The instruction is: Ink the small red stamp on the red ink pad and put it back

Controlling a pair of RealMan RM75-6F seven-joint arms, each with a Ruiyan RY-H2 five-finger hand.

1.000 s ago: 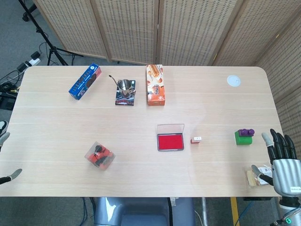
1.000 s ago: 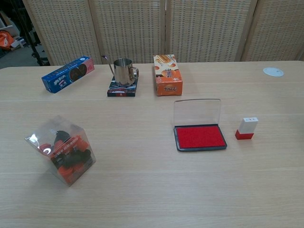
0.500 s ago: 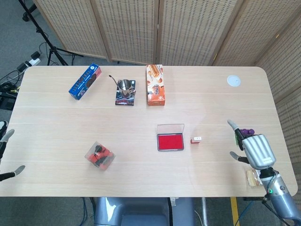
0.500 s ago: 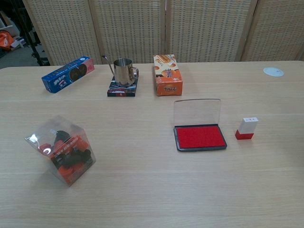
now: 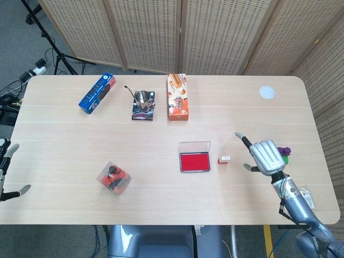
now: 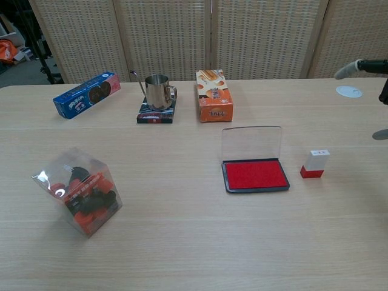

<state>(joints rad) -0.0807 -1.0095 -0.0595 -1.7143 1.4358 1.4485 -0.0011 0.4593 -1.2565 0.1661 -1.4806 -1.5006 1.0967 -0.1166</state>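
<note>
Fingers: those of the right hand (image 5: 264, 156) are spread apart with nothing in them; one fingertip (image 6: 344, 71) pokes into the chest view at the upper right edge. Only a few fingers of the left hand (image 5: 6, 172) show at the far left edge of the head view, apart and holding nothing.
Stamp: the small red stamp (image 6: 316, 163) stands upright on the counter (image 5: 64, 140), just beside the right edge of the red ink pad (image 6: 256, 174), untouched.
Pad: its clear lid (image 6: 251, 143) is propped open behind the red surface, so the ink is exposed and ready.
Right hand position: above the counter to the right of the stamp, near it but not touching.
Risk, tipping: the stamp is small and tall for its footprint; a finger arriving from the side could knock it over or push it onto the pad.
Risk, grip: wide fingers closing on so small a body may pinch off-centre and let it twist or slip.
Risk, lid: a high approach to the pad could catch the raised lid and drag the pad.
Risk, neighbour: a green block with purple pieces (image 5: 282, 154) sits right beside the right hand and could be brushed.
</note>
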